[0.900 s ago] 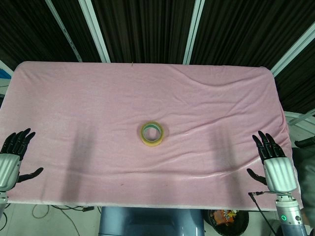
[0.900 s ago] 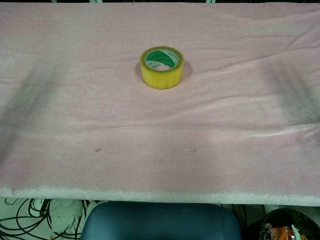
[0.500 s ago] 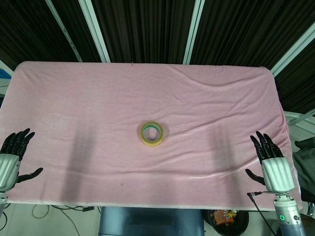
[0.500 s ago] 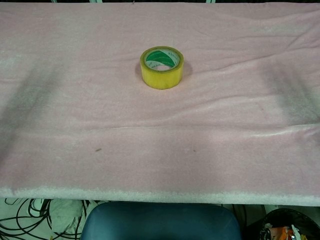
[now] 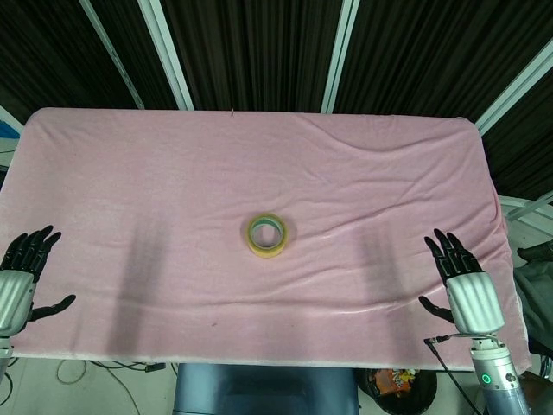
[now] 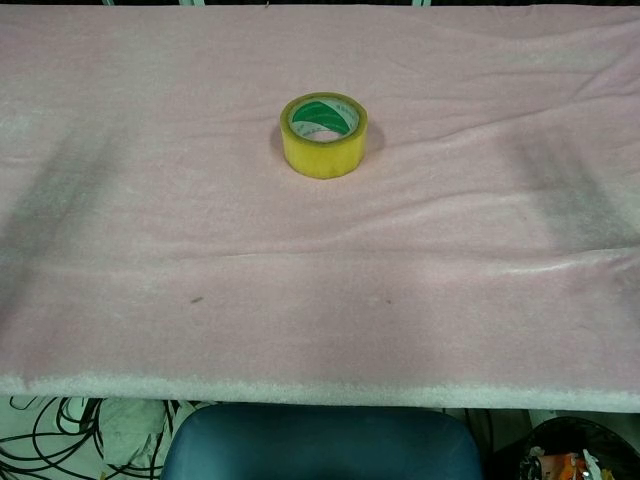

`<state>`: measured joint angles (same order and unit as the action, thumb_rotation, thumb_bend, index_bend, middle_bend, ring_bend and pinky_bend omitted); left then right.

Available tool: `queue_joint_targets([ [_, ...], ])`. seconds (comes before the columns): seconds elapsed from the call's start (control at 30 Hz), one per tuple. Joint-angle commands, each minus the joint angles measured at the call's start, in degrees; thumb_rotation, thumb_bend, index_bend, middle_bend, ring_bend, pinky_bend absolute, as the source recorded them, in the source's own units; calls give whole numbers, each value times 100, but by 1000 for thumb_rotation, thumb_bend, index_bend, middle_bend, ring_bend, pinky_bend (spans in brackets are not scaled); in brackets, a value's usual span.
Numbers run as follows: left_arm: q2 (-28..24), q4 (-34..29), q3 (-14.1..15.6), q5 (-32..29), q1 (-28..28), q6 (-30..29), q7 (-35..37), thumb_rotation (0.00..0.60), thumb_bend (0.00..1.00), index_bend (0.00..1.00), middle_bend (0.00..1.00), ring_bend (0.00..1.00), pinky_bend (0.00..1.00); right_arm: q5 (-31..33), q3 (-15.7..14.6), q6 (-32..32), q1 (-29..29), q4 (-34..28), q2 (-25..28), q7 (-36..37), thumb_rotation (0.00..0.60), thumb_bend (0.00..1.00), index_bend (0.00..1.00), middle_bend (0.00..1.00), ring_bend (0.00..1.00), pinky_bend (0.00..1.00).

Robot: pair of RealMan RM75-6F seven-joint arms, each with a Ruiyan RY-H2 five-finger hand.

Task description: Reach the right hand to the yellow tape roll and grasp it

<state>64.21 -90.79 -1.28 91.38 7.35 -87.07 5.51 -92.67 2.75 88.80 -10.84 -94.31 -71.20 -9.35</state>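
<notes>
A yellow tape roll (image 5: 267,235) (image 6: 323,134) with a green inner core lies flat near the middle of the pink cloth-covered table (image 5: 173,173). My right hand (image 5: 462,283) hovers over the table's near right corner, fingers spread and holding nothing, well to the right of the roll. At the near left edge my left hand (image 5: 22,277) is also spread and holds nothing. Neither hand shows in the chest view.
The pink cloth (image 6: 320,300) has wrinkles right of the roll and a small dark spot (image 6: 197,298) near the front. A blue-grey chair back (image 6: 320,445) sits below the front edge. Cables (image 6: 50,430) lie on the floor at left.
My right hand has shifted left, toward the tape roll, along the table's near edge. The left hand and the roll have not moved.
</notes>
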Motion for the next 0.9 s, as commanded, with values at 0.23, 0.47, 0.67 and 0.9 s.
queue_joint_targets([
  [0.23,-39,-34,-5,-73,35,113,112,600,0,0,0,0,0,189,435,-1235,-926,-390,-500,-622,600,165,108,135,128,290],
  [0.47,-78,-40,-20,-162,76,235,142,600,0,0,0,0,0,1046,1074,-2432,-1944,26,-1496,-1076,600,174,196,201,181,306],
  [0.67,-95,-56,-38,-243,104,324,161,600,0,0,0,0,0,1515,1421,-3037,-2625,550,-2200,-1287,600,99,54,68,88,282],
  [0.9,-147,-117,-34,-339,135,464,226,600,0,0,0,0,0,2578,1771,-4147,-3631,1531,-2913,-1845,600,9,0,0,0,237],
])
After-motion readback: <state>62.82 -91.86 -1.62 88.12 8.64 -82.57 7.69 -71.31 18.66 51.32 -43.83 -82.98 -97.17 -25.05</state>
